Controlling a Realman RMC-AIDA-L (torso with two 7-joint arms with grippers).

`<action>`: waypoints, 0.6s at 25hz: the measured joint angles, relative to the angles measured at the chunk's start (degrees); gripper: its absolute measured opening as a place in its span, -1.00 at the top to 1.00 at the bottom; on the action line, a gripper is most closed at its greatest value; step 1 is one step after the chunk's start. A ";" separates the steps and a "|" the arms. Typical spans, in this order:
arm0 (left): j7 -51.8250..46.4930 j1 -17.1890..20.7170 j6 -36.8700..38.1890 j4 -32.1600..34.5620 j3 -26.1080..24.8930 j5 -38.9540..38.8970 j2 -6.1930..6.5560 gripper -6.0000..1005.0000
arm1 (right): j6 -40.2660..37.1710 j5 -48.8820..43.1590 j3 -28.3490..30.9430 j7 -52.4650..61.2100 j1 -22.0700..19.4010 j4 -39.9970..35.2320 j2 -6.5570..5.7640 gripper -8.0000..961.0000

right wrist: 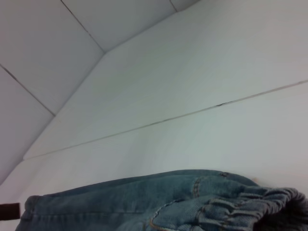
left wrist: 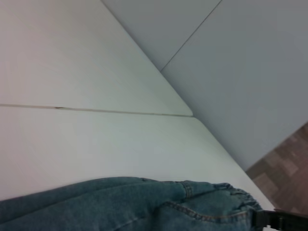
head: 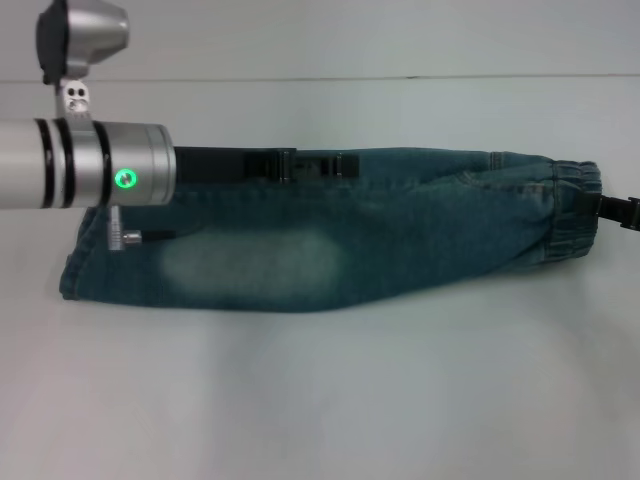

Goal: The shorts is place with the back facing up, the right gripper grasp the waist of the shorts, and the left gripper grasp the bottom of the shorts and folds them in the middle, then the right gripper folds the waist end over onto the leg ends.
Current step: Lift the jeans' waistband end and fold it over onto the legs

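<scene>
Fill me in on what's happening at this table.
A two-armed robot is folding a pair of denim shorts on a white table. The shorts lie doubled lengthwise, in a long strip. The left gripper reaches along the far edge of the strip. The right gripper is at the elastic waistband, at the strip's right end. The leg hems lie at the left end. The waist has not yet been folded over onto the legs.

Head camera looks down on the shorts; both wrist cameras skim low, close over them.
</scene>
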 joint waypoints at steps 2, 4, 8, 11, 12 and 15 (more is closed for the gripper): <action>0.02 0.08 -1.82 -0.56 2.08 -0.70 -0.10 -0.84 | -0.14 0.02 0.00 0.10 -0.03 -0.01 0.01 0.77; -0.03 0.11 -2.47 -0.87 3.87 -1.08 -0.14 -0.84 | -0.24 0.03 -0.01 0.19 -0.01 -0.14 0.02 0.77; -0.47 0.11 -2.18 -0.93 5.30 -1.38 -0.13 -0.84 | -0.65 0.06 -0.12 0.32 0.05 -1.17 0.21 0.77; -0.97 0.37 -1.93 -0.94 5.85 -1.60 -0.14 -0.76 | -1.03 0.06 -0.11 0.32 0.00 -1.96 0.47 0.77; -1.10 0.52 -1.85 -0.96 6.28 -1.79 -0.17 -0.74 | -1.21 0.06 -0.06 0.32 -0.03 -2.12 0.49 0.77; -1.31 0.90 -2.05 -0.96 7.83 -2.28 -0.22 -0.55 | -1.63 0.06 -0.04 0.32 -0.06 -2.27 0.51 0.77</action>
